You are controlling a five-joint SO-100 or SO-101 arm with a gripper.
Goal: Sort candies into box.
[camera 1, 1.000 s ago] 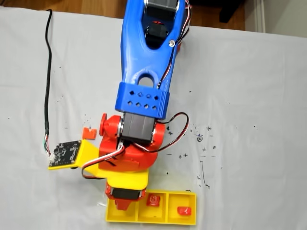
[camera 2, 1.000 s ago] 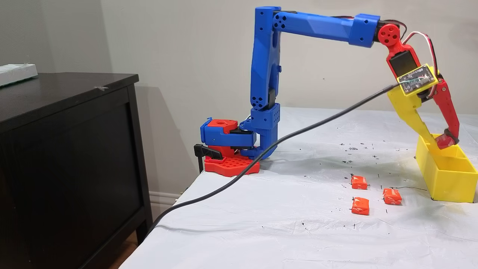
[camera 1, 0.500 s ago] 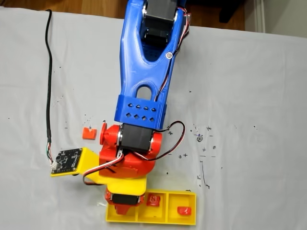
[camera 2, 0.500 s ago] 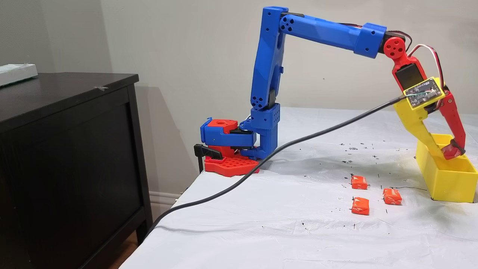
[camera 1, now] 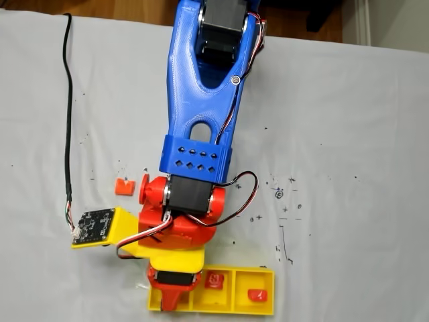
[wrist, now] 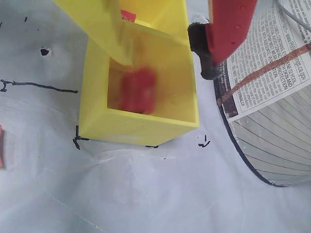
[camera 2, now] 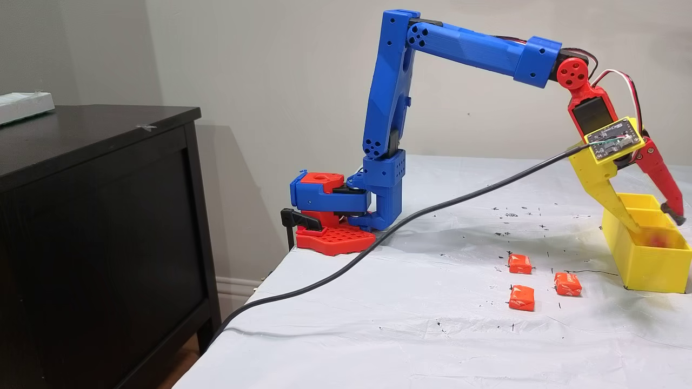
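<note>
The gripper (camera 2: 654,222) hangs over the near end of the box (camera 2: 643,265) with its two fingers spread wide and nothing between them. One finger (wrist: 104,24) is a flat yellow plastic blade that dips into the end compartment; the other (camera 2: 662,181) is a red plastic blade ending in a dark rubbery tip, held out past the box's edge. Directly below, in the wrist view, a red candy (wrist: 137,91) shows as a motion-blurred squarish patch inside that end compartment, clear of both fingers; whether it has reached the floor I cannot tell.

The box is a long, shallow, bright yellow plastic tray with three square compartments. From the fixed view that looks down, the middle compartment holds one red candy (camera 1: 214,280) and the far one another red candy (camera 1: 257,294), so three red ones in all, one to each compartment.

Out on the table, in the side-on fixed view, three orange candies lie apart from each other near the box: one (camera 2: 520,263) towards the arm's base, one (camera 2: 521,298) nearer the camera, one (camera 2: 567,283) closest to the box. Each is a small pillow-like square in crinkly wrapper.

The table (camera 2: 432,324) wears a wrinkled white sheet speckled with black pen marks. A black cable (camera 2: 378,243) runs to the small camera board (camera 2: 615,140) on the wrist.
</note>
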